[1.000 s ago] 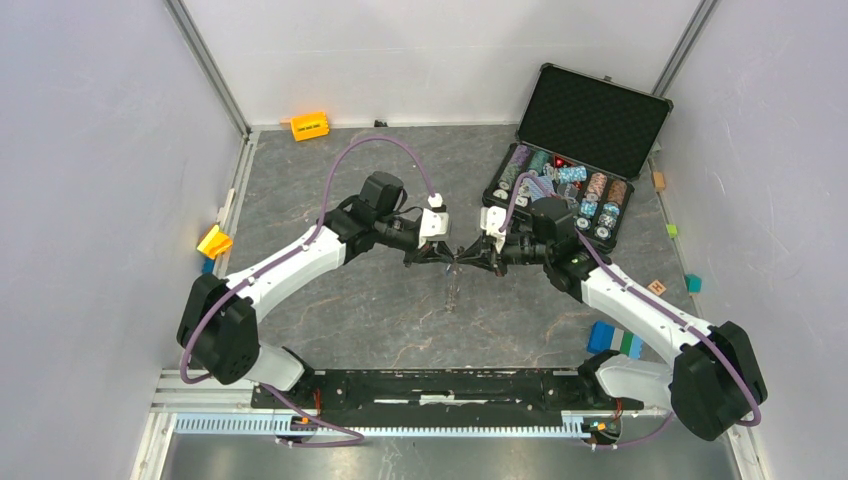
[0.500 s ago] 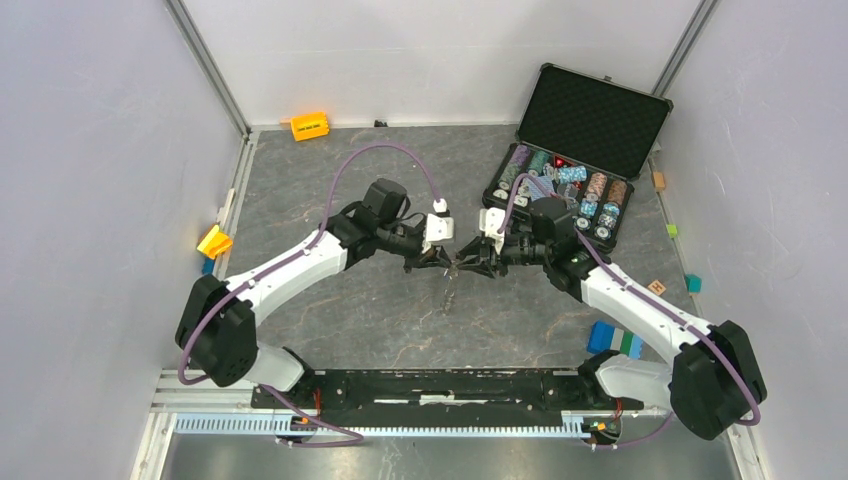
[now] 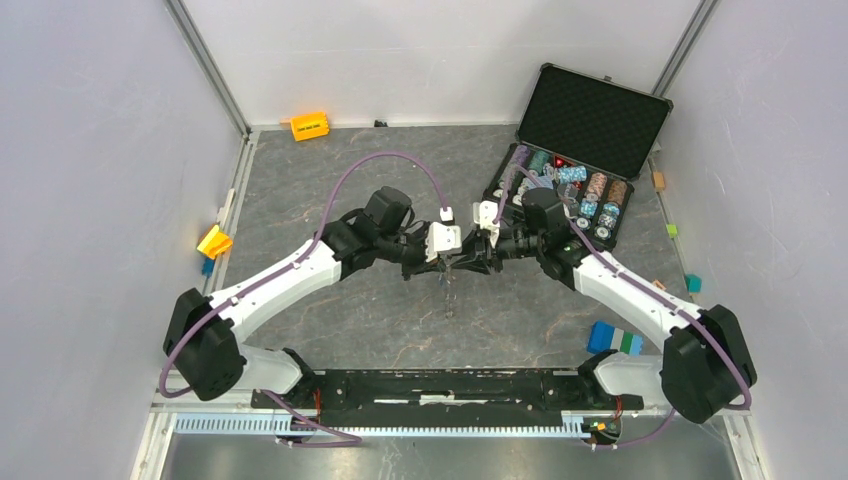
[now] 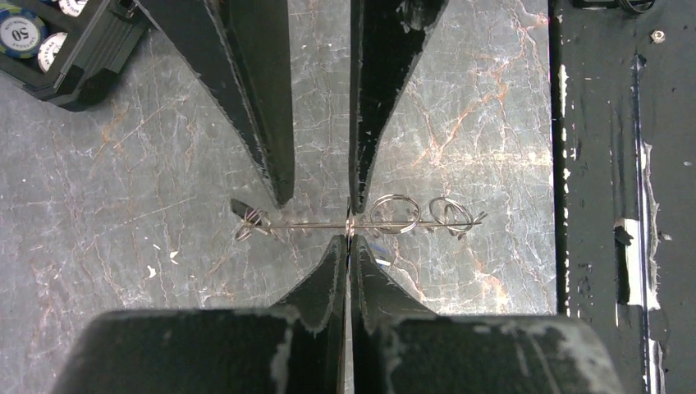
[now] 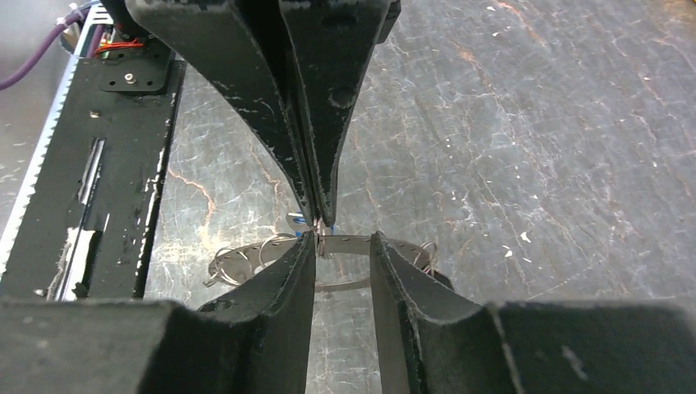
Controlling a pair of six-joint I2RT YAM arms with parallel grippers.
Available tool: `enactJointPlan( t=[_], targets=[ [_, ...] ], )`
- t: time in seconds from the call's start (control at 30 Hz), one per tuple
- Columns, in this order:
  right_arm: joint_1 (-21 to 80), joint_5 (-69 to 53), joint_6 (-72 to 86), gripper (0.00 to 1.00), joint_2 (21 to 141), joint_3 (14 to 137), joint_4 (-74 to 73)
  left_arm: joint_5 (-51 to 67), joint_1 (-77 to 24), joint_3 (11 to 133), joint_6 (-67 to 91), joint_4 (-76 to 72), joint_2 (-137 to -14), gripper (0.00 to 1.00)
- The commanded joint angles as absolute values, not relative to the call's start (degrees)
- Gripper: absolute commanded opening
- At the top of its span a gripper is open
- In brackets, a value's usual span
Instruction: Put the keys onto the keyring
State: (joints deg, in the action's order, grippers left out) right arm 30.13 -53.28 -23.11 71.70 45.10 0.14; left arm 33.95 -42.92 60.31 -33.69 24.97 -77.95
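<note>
A yellow-orange block (image 3: 214, 241) lies against the left wall, and an orange block (image 3: 310, 126) sits at the far edge of the grey marbled table (image 3: 330, 320). The left arm (image 3: 290, 275) reaches from the near left corner toward the middle of the table. The left gripper (image 4: 349, 246) has its fingers pressed together, and their tips pinch the thin wire of the keyring (image 5: 345, 243).

The keyring is at mid-table, between the two grippers, which point at each other nose to nose. From the left wrist it shows edge-on as a fine line running to the far and near sides of the pinch. Small wire loops (image 4: 395, 215) are strung on its nearer half (what else hangs there is too small to tell). In the right wrist view a small blue bit (image 5: 294, 219) shows just beside the left gripper's tips.

The right gripper (image 5: 343, 246) has its fingers spread, both on the same side of the ring's band and close by the pinch. I cannot tell whether either pad touches the metal. The right arm (image 3: 620, 300) comes in from the near right corner.

To the far right of the grippers, an open black case (image 3: 590, 120) holds rows of poker chips (image 3: 597, 187). Small coloured blocks lie near the right wall, with a blue-and-green block (image 3: 615, 340) closest to the right arm's base.
</note>
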Motion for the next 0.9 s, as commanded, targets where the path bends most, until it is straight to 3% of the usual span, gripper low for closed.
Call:
enactJointPlan(
  t=[0.0,0.37,0.87],
  targets=[
    [30.0,-58.0,-21.3,0.36,72.2,46.4,2.1,31.2,-43.6,62.1,-29.8,23.0,-75.5,0.02],
    [30.0,-59.3,-19.9,0.34,73.2,45.8,3.8,29.9,-44.5,60.7,-29.2,21.0,-75.4,0.02],
    [29.9,-58.9,-19.9,0.24,75.0,45.9,3.9,30.9,-44.7,59.7,-28.4,19.8,-75.4,0.02]
  ],
)
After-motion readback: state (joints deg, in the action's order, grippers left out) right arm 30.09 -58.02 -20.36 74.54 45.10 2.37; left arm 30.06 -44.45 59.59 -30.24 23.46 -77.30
